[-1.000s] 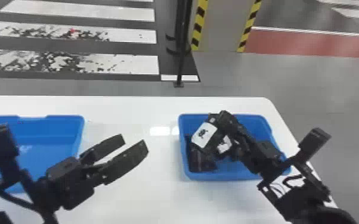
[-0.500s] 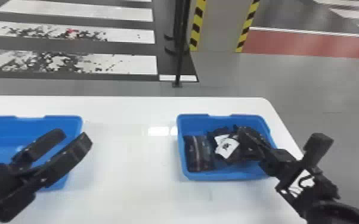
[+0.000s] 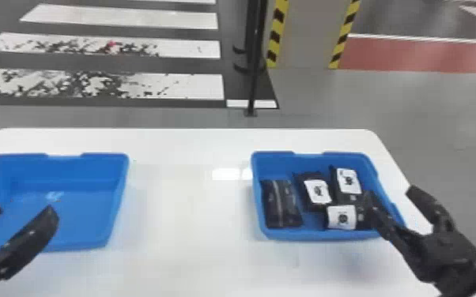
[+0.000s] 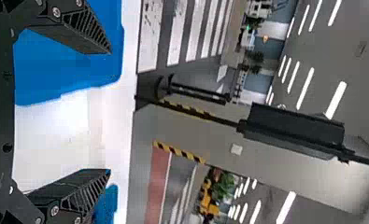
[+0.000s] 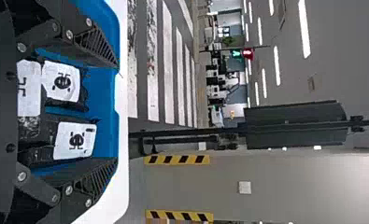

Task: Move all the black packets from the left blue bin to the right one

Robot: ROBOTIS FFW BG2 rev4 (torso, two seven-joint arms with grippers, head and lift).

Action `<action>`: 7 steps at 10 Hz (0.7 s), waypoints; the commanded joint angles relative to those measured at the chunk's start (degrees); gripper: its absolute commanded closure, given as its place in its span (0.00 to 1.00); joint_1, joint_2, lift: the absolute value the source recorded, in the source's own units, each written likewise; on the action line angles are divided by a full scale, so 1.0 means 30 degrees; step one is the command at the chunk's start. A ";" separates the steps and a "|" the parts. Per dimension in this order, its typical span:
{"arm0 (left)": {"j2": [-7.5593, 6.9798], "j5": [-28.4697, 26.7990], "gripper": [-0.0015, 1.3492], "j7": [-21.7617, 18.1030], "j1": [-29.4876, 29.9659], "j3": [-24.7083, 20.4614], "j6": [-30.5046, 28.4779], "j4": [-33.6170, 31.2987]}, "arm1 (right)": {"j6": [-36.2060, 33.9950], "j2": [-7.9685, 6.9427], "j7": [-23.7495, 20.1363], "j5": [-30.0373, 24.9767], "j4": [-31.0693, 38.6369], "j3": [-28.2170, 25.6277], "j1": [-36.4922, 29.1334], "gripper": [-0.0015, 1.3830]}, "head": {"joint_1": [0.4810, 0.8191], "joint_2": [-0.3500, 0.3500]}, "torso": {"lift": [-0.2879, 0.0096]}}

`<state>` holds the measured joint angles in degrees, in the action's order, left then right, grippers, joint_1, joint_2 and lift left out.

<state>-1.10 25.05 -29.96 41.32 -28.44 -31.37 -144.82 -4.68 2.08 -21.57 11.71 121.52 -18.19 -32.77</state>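
A black pole (image 3: pixel 253 79) stands beyond the table (image 3: pixel 186 213).

The table (image 3: pixel 178 213) looks glossy, the bins (image 3: pixel 308 235) smooth plastic.

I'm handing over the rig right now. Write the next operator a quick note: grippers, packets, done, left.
Left gripper: open, nothing between its fingers, by the near side of the left blue bin.
Right gripper: open, nothing gripped, at the right side of the right blue bin.
Packets: four visible in the right bin, one plain, three with white labels.
Done: those four are in.
Left: no packet seen in the left bin; check its partly hidden near corner.
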 commanded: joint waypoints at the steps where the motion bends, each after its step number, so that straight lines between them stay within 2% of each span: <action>1: 0.0367 -0.1188 0.11 0.0347 0.0756 -0.0004 0.0708 -0.0170 | 0.2172 -0.0711 0.0158 -0.1465 0.2173 0.0046 -0.2575 0.08 | 0.63 0.44 | 0.45; 3: 0.0416 -0.2864 0.11 0.0434 0.1366 0.0149 0.1833 -0.0170 | 0.3297 -0.0711 0.0539 -0.1313 0.3860 0.0807 -0.5200 0.08 | 0.63 0.50 | 0.45; 5: 0.0416 -0.3093 0.11 0.1636 0.2537 0.1139 0.2864 -0.0311 | 0.3953 -0.0711 0.1125 -0.0932 0.4563 0.1912 -0.6934 0.08 | 0.63 0.58 | 0.45; 7: 0.0416 -0.3512 0.11 0.1782 0.2444 0.1748 0.2911 -0.0311 | 0.3953 -0.0711 0.1183 -0.0780 0.4423 0.2331 -0.6840 0.08 | 0.63 0.62 | 0.45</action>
<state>0.00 14.64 -24.56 48.81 -23.80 -22.64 -145.72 7.16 0.00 -18.00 9.30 134.89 -11.47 -53.49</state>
